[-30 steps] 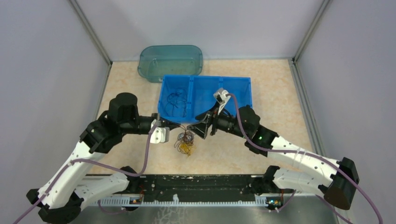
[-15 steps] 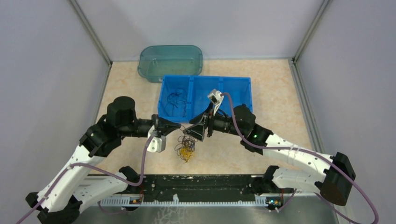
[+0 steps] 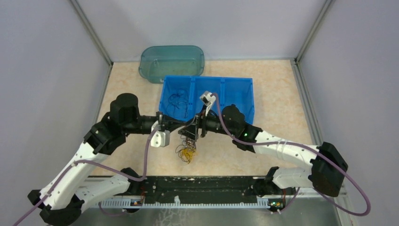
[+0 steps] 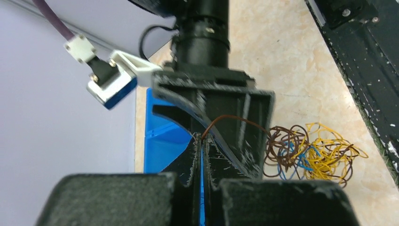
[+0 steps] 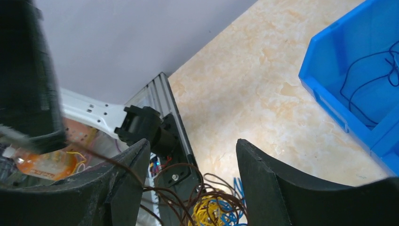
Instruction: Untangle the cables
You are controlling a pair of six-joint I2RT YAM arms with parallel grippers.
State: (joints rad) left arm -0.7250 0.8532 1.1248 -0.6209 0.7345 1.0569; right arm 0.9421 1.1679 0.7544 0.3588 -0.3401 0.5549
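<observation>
A clump of cables (image 3: 187, 149) in brown, blue and yellow lies on the table just in front of both grippers; it also shows in the left wrist view (image 4: 310, 151) and the right wrist view (image 5: 212, 207). My left gripper (image 4: 203, 139) is shut on one brown cable (image 4: 235, 119) that arcs from its tips down to the clump. My right gripper (image 5: 193, 143) is open, its jaws wide apart over the clump, with a brown strand crossing its left finger (image 5: 123, 181). In the top view the left gripper (image 3: 180, 126) and right gripper (image 3: 191, 133) almost meet.
A blue divided bin (image 3: 244, 84) stands behind the grippers, with thin dark cables (image 3: 179, 103) in its left compartment. A teal translucent tub (image 3: 171, 61) lies at the back. The black front rail (image 3: 197, 190) runs near the clump.
My right arm has swung left, bringing its open gripper close to my left gripper above the clump. The left gripper has stayed shut and nearly still.
</observation>
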